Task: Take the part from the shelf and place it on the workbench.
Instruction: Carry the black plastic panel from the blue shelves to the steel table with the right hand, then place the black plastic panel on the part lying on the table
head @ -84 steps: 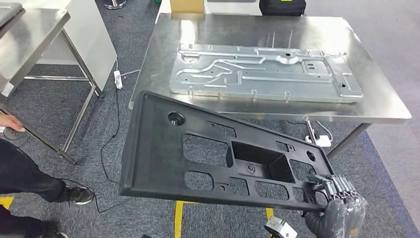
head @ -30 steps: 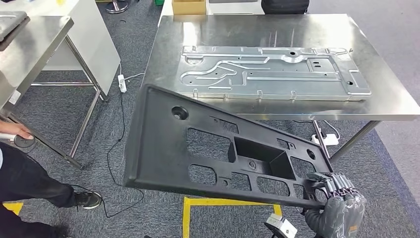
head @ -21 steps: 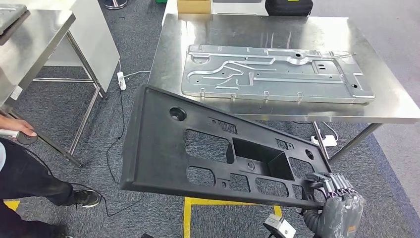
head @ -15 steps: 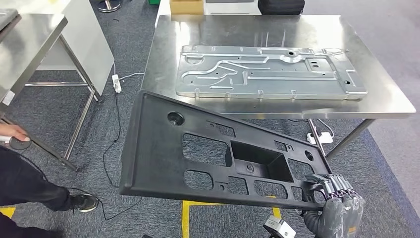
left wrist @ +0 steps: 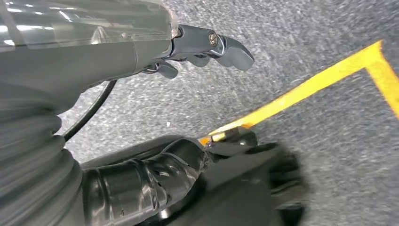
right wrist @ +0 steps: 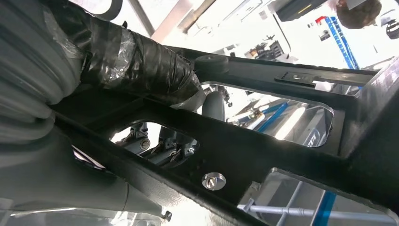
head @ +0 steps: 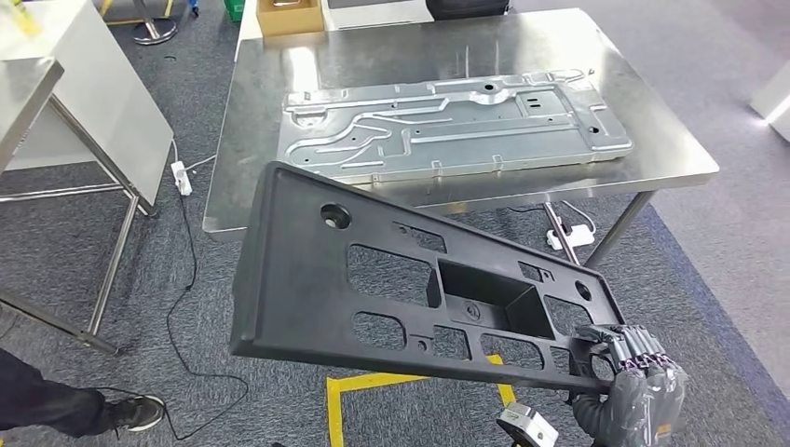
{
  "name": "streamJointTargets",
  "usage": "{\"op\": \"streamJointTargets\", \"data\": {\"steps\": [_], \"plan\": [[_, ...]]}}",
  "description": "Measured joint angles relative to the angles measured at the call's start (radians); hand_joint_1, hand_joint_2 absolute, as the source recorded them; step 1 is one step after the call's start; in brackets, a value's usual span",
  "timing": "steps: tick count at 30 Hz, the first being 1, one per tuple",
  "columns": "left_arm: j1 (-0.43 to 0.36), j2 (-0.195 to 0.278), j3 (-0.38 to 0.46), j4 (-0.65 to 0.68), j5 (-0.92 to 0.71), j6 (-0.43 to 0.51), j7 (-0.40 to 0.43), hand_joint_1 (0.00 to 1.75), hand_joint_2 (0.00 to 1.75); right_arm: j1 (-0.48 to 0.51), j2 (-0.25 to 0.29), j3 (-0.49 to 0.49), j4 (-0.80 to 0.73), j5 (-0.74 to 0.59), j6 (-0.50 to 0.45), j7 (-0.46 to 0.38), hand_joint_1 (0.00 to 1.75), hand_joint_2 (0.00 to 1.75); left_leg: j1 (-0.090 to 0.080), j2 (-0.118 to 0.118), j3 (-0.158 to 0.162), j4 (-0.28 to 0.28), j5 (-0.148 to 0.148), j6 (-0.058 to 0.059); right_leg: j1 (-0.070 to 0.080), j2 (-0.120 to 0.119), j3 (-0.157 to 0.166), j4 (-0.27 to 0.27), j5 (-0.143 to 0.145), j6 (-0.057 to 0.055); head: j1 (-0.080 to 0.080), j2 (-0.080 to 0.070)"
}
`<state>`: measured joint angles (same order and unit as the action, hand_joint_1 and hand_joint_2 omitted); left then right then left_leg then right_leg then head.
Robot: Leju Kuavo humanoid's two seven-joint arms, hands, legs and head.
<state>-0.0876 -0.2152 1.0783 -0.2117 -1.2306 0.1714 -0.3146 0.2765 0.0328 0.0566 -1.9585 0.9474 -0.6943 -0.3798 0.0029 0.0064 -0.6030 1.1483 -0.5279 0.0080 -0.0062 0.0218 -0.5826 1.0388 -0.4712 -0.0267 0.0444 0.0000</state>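
We see a steel counter (head: 652,158) with a metal panel (head: 447,126) lying on it, on grey carpet (head: 727,242) with yellow tape (head: 373,382) | right robot hand (head: 633,391) grips the black part's (head: 373,279) corner, tilted in air before the counter | left robot hand (left wrist: 207,44) holds nothing, fingers spread over the floor

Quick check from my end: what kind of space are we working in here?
Probably a workshop or factory test area: a steel workbench carrying a stamped metal panel, grey carpet with yellow floor tape, and the right hand holding a black plastic part.
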Motion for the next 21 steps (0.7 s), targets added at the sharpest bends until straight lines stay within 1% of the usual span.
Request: {"op": "streamJointTargets", "data": {"steps": [1,2,3,4,6,7,8,9,10,11,12,13,14,15,16,17,18,19,21], "plan": [[-0.001,0.001,0.0,0.0,0.0,-0.003,-0.003,0.0,1.75,0.0,0.0,0.0,0.0,0.001,0.0,0.0,1.75,1.75,-0.002,-0.003,0.028,-0.063,0.024,0.006,0.002,0.002,0.001,0.001,0.0,0.002,0.0,0.0],[-0.002,0.001,0.0,0.0,0.0,-0.005,-0.006,0.0,1.75,0.0,0.0,0.0,0.0,0.004,0.0,-0.001,1.75,1.75,-0.005,-0.005,0.046,-0.105,0.038,0.011,0.002,0.003,0.0,0.001,0.0,0.005,0.0,0.0],[-0.003,0.002,0.0,0.0,0.0,-0.007,-0.008,0.0,1.75,0.0,0.0,0.0,0.0,0.007,0.0,-0.002,1.75,1.75,-0.008,-0.007,0.054,-0.127,0.042,0.015,0.001,0.004,0.0,0.001,0.0,0.009,0.0,0.0],[-0.004,0.002,0.0,0.0,-0.001,-0.009,-0.009,0.0,1.75,0.0,0.0,0.0,0.0,0.013,0.0,-0.003,1.75,1.75,-0.011,-0.007,0.054,-0.129,0.043,0.017,0.001,0.004,-0.001,0.0,0.001,0.015,0.0,0.0],[-0.003,0.002,0.0,0.0,-0.002,-0.012,-0.011,0.0,1.75,0.0,0.0,0.0,0.0,0.03,0.0,-0.006,1.75,1.75,-0.008,-0.005,0.057,-0.139,0.051,0.027,0.001,0.003,0.0,0.0,0.0,0.026,0.001,0.0],[-0.002,0.002,0.0,0.0,-0.003,-0.013,-0.012,0.0,1.75,0.0,0.0,0.0,0.0,0.043,0.0,-0.007,1.75,1.75,-0.005,-0.003,0.059,-0.145,0.056,0.032,0.001,0.0,-0.005,0.013,-0.011,0.031,0.001,0.0],[-0.002,0.002,0.0,0.0,-0.004,-0.014,-0.013,0.0,1.75,-0.001,0.0,0.0,0.0,0.055,0.0,-0.008,1.75,1.75,-0.002,-0.001,0.06,-0.151,0.061,0.038,0.0,-0.004,-0.019,0.046,-0.034,0.036,0.002,0.0],[-0.003,0.002,0.0,0.0,-0.005,-0.015,-0.013,0.0,1.75,-0.001,0.0,0.0,0.0,0.068,0.0,-0.01,1.75,1.75,-0.002,0.0,0.06,-0.153,0.063,0.041,-0.002,-0.007,-0.042,0.096,-0.066,0.04,0.002,0.0],[-0.003,0.002,0.0,0.0,-0.006,-0.017,-0.014,0.0,1.75,-0.001,0.0,0.0,0.0,0.081,0.0,-0.014,1.75,1.75,-0.002,-0.001,0.057,-0.153,0.064,0.043,-0.004,-0.009,-0.073,0.162,-0.103,0.044,0.003,0.0],[-0.002,0.002,0.0,0.0,-0.007,-0.017,-0.014,0.0,1.75,0.0,0.0,0.0,0.0,0.089,0.0,-0.018,1.75,1.75,-0.002,-0.002,0.055,-0.152,0.064,0.044,-0.006,-0.01,-0.101,0.224,-0.129,0.048,0.002,0.0],[-0.002,0.002,0.0,0.0,-0.007,-0.018,-0.014,0.0,1.75,0.001,0.0,0.0,0.0,0.096,0.0,-0.023,1.75,1.75,-0.002,-0.004,0.054,-0.151,0.063,0.044,-0.008,-0.01,-0.116,0.26,-0.137,0.05,0.002,0.0],[-0.001,0.002,0.0,0.0,-0.007,-0.018,-0.014,0.0,1.75,0.002,0.0,0.0,0.0,0.098,0.0,-0.026,1.75,1.75,-0.002,-0.008,0.054,-0.15,0.063,0.043,-0.011,-0.01,-0.114,0.262,-0.126,0.053,0.002,0.0],[-0.001,0.002,0.0,0.0,-0.007,-0.019,-0.014,0.0,1.75,0.003,0.0,0.0,0.0,0.099,0.0,-0.028,1.75,1.75,-0.001,-0.013,0.054,-0.147,0.062,0.042,-0.013,-0.01,-0.091,0.222,-0.097,0.054,0.002,0.0],[-0.001,0.002,0.0,0.0,-0.007,-0.019,-0.014,0.0,1.75,0.003,0.0,0.0,0.0,0.099,0.0,-0.029,1.75,1.75,0.0,-0.02,0.054,-0.144,0.061,0.039,-0.016,-0.007,-0.054,0.153,-0.062,0.054,0.002,0.0],[-0.002,0.002,0.0,0.0,-0.007,-0.019,-0.014,0.0,1.75,0.002,0.0,0.0,0.0,0.099,0.0,-0.029,1.75,1.75,-0.001,-0.026,0.053,-0.139,0.058,0.035,-0.016,0.0,-0.018,0.086,-0.039,0.053,0.002,0.0],[-0.003,0.001,0.0,0.0,-0.007,-0.019,-0.014,0.0,1.75,0.002,0.0,0.0,-0.001,0.098,0.0,-0.029,1.75,1.75,-0.002,-0.032,0.05,-0.134,0.056,0.03,-0.016,0.005,0.008,0.035,-0.025,0.05,0.002,0.0],[-0.003,0.001,0.0,0.0,-0.007,-0.019,-0.014,0.0,1.75,0.002,0.0,0.0,-0.001,0.097,0.0,-0.029,1.75,1.75,-0.003,-0.037,0.048,-0.13,0.055,0.025,-0.015,0.008,0.021,0.008,-0.022,0.047,0.002,0.0],[-0.004,0.001,0.0,0.0,-0.007,-0.02,-0.014,0.0,1.75,0.002,-0.001,0.0,-0.001,0.096,0.0,-0.029,1.75,1.75,-0.003,-0.041,0.045,-0.129,0.056,0.019,-0.012,0.008,0.022,0.003,-0.026,0.042,0.002,0.0],[-0.003,0.002,0.0,0.0,-0.007,-0.02,-0.014,0.0,1.75,0.002,-0.001,0.0,-0.001,0.092,0.0,-0.028,1.75,1.75,-0.001,-0.046,0.042,-0.127,0.055,0.007,-0.012,-0.002,0.022,-0.001,-0.022,0.03,0.002,0.0]]}}
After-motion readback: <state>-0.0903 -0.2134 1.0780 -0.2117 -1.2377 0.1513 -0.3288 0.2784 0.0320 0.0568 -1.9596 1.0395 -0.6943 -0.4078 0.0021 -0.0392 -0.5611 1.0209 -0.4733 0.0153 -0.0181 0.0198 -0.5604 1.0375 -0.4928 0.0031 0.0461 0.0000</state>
